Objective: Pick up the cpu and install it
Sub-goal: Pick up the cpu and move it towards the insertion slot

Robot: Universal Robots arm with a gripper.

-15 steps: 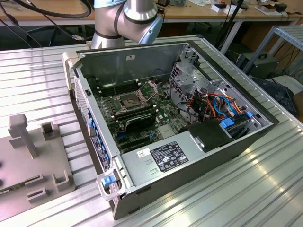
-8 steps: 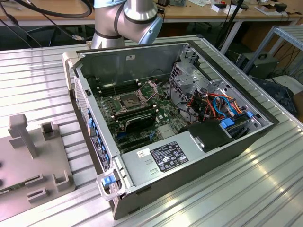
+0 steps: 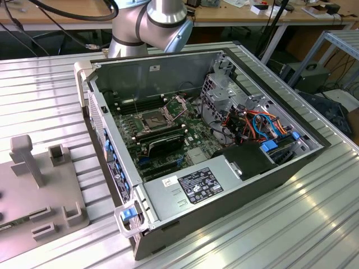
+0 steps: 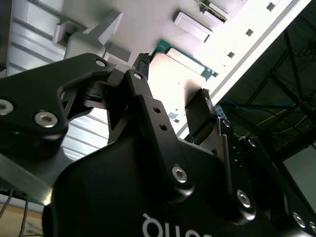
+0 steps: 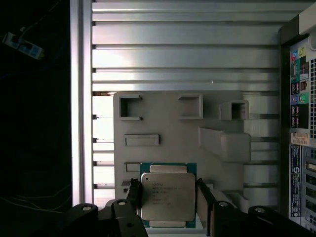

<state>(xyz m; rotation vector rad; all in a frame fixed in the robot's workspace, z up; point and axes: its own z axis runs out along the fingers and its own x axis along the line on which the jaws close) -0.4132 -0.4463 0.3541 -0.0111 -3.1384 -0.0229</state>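
The gripper (image 5: 168, 183) holds the cpu (image 5: 168, 197), its jaws closed on two opposite edges. The cpu is held in the air above one edge of the grey fixture plate (image 5: 168, 128). It is probably light, stiff, slick-topped and fragile underneath, so those side edges suit a grip. Beyond, the ribbed aluminium table (image 5: 187, 59) carries the open computer case (image 3: 224, 185); workbenches (image 3: 252, 14) stand behind.

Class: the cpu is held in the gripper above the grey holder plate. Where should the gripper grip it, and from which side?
Grip the cpu by two opposite side edges, coming straight down from above. It is held above the holder plate, and its thin edges offer purchase; the gripper is closed on them.
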